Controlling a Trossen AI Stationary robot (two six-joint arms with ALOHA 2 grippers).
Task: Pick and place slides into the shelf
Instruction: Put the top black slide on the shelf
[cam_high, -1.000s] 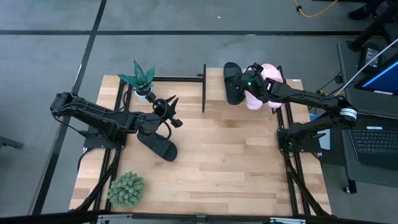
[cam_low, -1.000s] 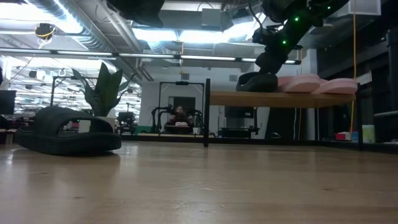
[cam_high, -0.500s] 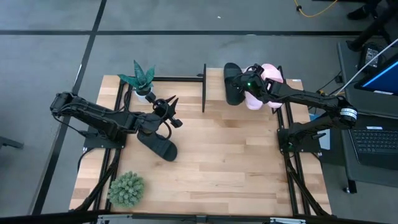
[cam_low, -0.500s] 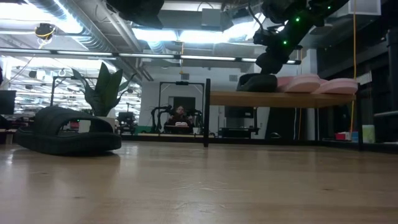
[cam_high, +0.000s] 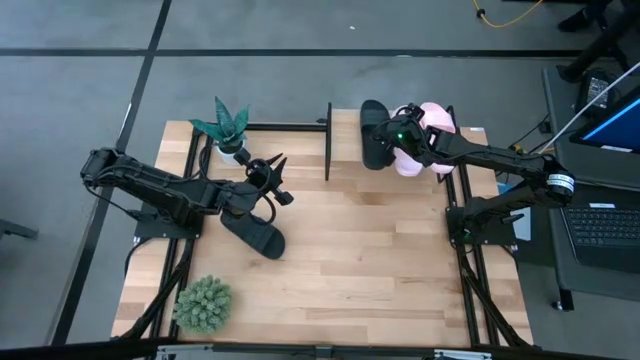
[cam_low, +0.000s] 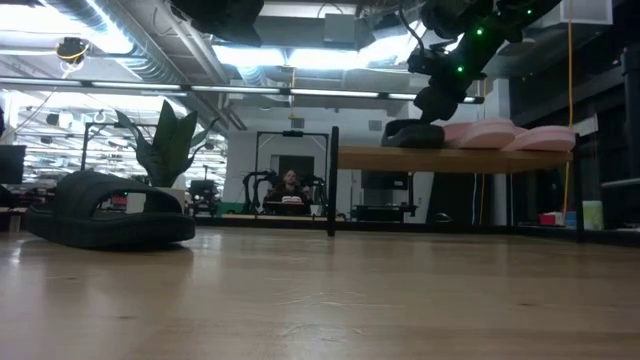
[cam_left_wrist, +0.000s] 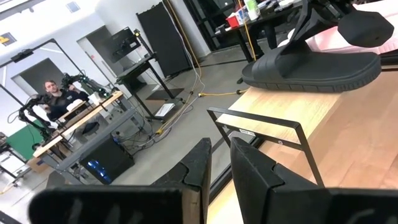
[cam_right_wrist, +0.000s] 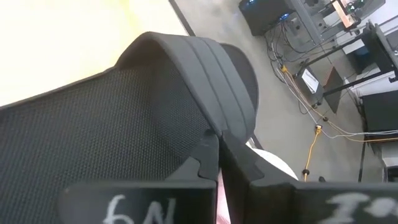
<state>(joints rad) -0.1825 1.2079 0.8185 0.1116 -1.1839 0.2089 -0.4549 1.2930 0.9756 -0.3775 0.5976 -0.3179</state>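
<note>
One black slide (cam_high: 373, 135) and the pale pink pair (cam_high: 425, 140) lie sole-down on the shelf (cam_high: 345, 150), a raised light-wood board on black posts at the table's far right. My right gripper (cam_high: 386, 130) hangs shut just over that black slide's strap (cam_right_wrist: 205, 62). The second black slide (cam_high: 255, 235) rests sole-down on the tabletop, left of centre. My left gripper (cam_high: 268, 172) hovers beyond that slide's far end, its fingers (cam_left_wrist: 249, 168) a narrow gap apart and touching nothing. My right gripper comes slanting down from above at the side of the black slide's strap (cam_right_wrist: 214, 127), where the strap meets the sole. Its shut fingertips lie right against that spot, and I cannot tell whether they touch it. The slide lies flat on the shelf board (cam_low: 450, 155).
A potted leafy plant (cam_high: 228, 125) stands at the table's far left, close to my left gripper. A spiky green ball plant (cam_high: 203, 303) sits at the near left corner. Bare wood spans the table's middle and right (cam_high: 380, 260). A person sits in the room beyond (cam_low: 290, 182).
My right gripper has barely moved. The black slide stays on the shelf board. The left arm has kept still.
</note>
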